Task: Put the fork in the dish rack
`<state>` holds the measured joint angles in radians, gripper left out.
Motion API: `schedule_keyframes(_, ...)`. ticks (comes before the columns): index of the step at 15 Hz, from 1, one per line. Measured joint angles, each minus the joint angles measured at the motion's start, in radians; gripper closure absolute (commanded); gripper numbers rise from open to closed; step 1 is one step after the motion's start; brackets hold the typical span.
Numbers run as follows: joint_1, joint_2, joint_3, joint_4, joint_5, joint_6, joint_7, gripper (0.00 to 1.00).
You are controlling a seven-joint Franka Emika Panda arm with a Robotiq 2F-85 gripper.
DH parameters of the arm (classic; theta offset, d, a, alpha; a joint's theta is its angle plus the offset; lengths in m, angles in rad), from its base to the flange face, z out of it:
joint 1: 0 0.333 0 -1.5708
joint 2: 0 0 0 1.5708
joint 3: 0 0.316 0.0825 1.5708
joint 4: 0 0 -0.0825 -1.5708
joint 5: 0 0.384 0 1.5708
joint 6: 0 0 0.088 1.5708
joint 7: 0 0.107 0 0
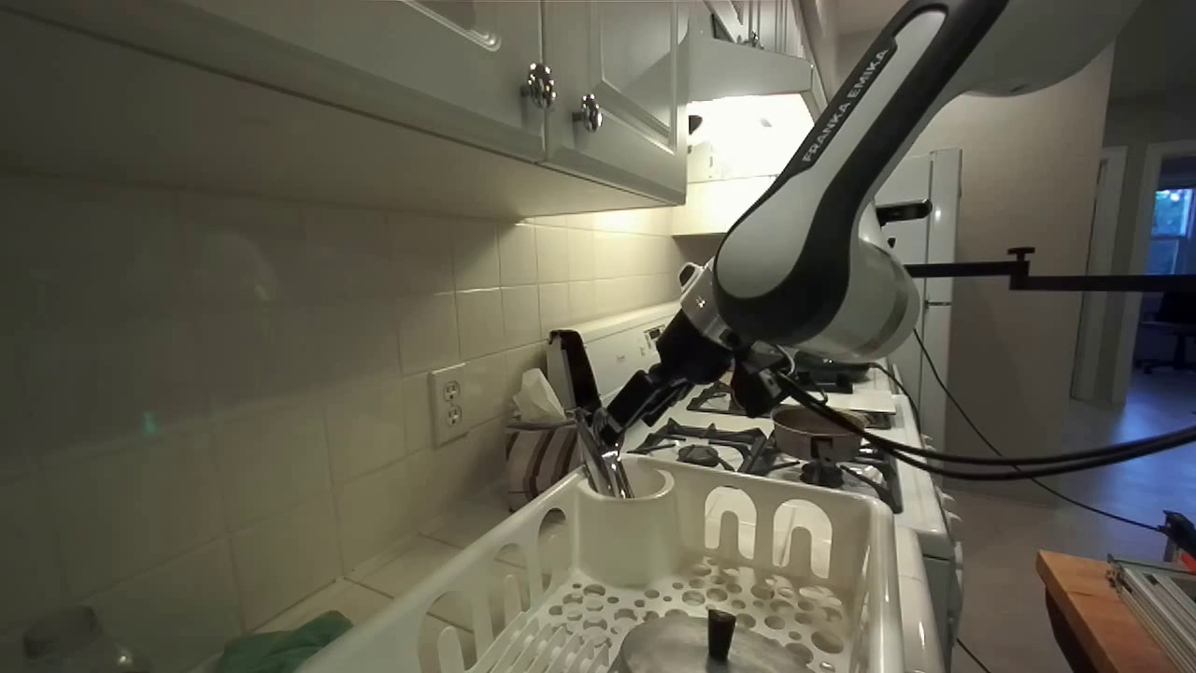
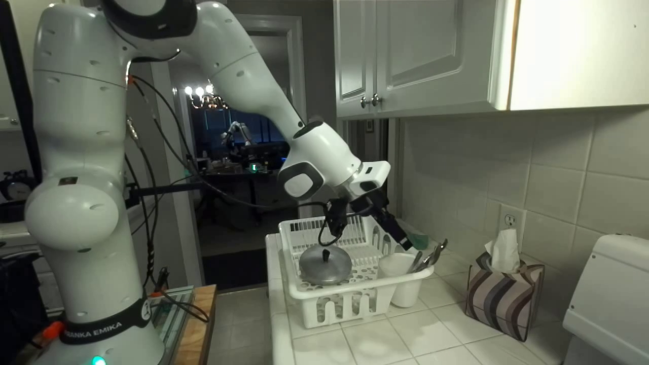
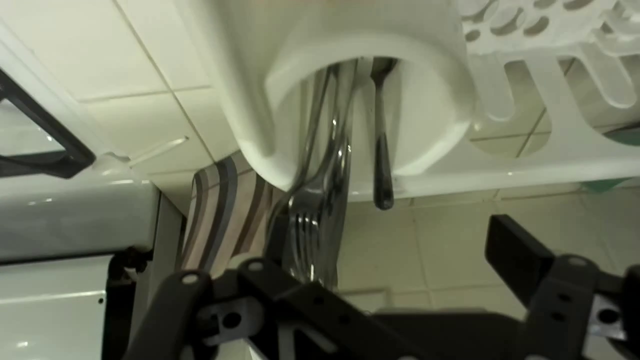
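The white dish rack [image 1: 780, 575] stands on the counter and shows in both exterior views, also here [image 2: 350, 299]. Its round white utensil cup [image 1: 631, 533] is at one corner. A metal fork [image 3: 305, 235] stands tines-up in the cup, close against several other utensils, in the wrist view. A dark-handled utensil [image 3: 382, 175] leans apart from them in the cup. My gripper [image 3: 392, 235] is open, its fingers wide apart. One finger is beside the fork and the bunched utensils; the other is off over the tile. The gripper also shows just above the cup [image 2: 403, 242].
A metal pot lid [image 2: 325, 264] lies in the rack. A striped tissue box [image 2: 504, 294] stands beside the cup. A stove with a pan [image 1: 815, 432] is behind the rack. The tiled wall [image 1: 374, 374] and overhead cabinets [image 1: 607, 84] run close to the arm.
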<state>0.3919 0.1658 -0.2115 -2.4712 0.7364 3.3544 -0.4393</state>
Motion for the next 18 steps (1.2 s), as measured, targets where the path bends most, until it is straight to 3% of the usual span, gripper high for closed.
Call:
schedule_keyframes(3, 0.039, -0.067, -0.167, -0.059, -0.043, -0.207, -0.056, 0.00)
schedule_keyframes(6, 0.075, -0.074, -0.330, -0.107, -0.284, -0.334, 0.040, 0.00)
schedule_keyframes(9, 0.131, -0.104, -0.439, -0.117, -0.516, -0.383, 0.203, 0.00)
schedule_keyframes(14, 0.143, -0.259, -0.450, -0.116, -0.766, -0.419, 0.439, 0.00)
schedule_keyframes(18, 0.048, -0.414, -0.354, -0.118, -0.977, -0.567, 0.641, 0.00)
